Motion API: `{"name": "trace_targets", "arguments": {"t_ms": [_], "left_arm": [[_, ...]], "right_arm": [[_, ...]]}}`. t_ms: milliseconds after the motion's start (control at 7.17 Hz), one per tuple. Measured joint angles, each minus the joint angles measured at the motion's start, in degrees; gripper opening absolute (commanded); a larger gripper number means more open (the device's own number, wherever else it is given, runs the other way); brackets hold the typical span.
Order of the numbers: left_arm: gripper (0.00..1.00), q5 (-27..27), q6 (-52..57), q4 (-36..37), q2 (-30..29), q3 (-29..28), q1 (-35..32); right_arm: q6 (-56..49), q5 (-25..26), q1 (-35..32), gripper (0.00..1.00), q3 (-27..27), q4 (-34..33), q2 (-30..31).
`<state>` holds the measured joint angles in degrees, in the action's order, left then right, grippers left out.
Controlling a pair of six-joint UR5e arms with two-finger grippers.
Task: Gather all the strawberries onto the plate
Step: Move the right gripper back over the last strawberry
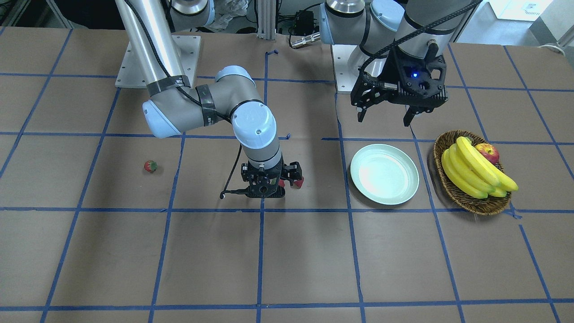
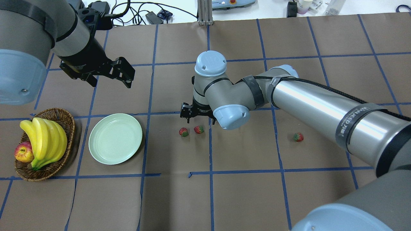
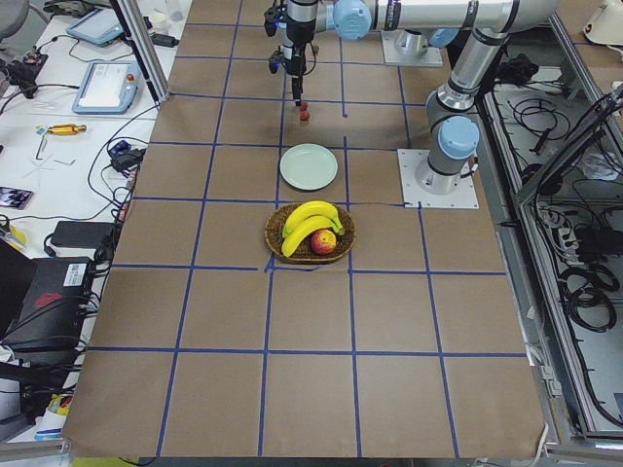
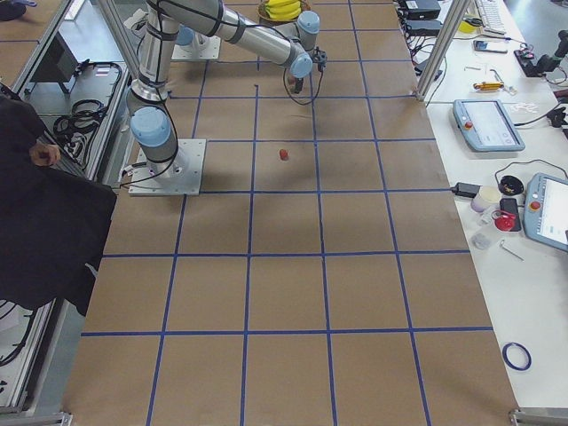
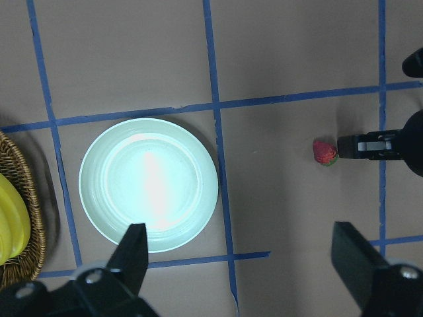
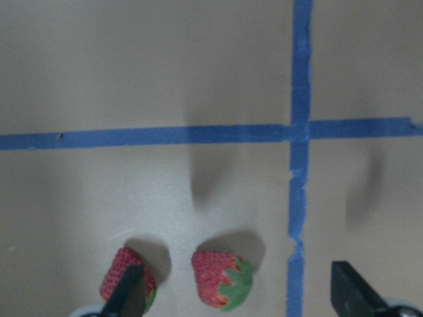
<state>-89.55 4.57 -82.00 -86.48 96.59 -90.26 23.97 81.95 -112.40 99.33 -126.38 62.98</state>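
The pale mint-green plate [image 2: 115, 138] lies empty on the table; it also shows in the front view [image 1: 384, 174] and the left wrist view [image 5: 149, 185]. Two strawberries [image 2: 183, 132] [image 2: 199, 129] lie side by side near the table's middle. A third strawberry [image 2: 298, 137] lies alone further right. My right gripper [image 2: 200, 121] is open and low over the pair. In the right wrist view one strawberry [image 6: 221, 277] lies between the fingertips and the other [image 6: 129, 287] is at one fingertip. My left gripper [image 2: 109, 77] is open and empty, high beyond the plate.
A brown wicker basket [image 2: 69, 123] with bananas [image 2: 45, 141] and a red-yellow apple [image 2: 24, 151] stands left of the plate. Blue tape lines grid the brown table cover. My right arm's long forearm [image 2: 314, 99] spans the table's right half.
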Motion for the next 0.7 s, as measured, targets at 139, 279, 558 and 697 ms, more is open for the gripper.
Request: {"name": "trace_targets", "arguments": {"t_ms": [139,279,558,697], "left_arm": [[1.0,0.0,0.0,0.0,0.0,0.0,0.0],[1.0,0.0,0.0,0.0,0.1,0.0,0.0],[1.0,0.0,0.0,0.0,0.0,0.0,0.0],[1.0,0.0,0.0,0.0,-0.1,0.1,0.0]], "right_arm": [[-2.5,3.2,1.8,1.0,0.5,1.0,1.5],[-6.2,5.3,4.8,1.0,1.0,3.6,3.3],[-17.9,7.0,13.8,1.0,1.4,12.1,7.3],[-24.6,8.0,18.0,1.0,2.1,15.4,8.8]]}}
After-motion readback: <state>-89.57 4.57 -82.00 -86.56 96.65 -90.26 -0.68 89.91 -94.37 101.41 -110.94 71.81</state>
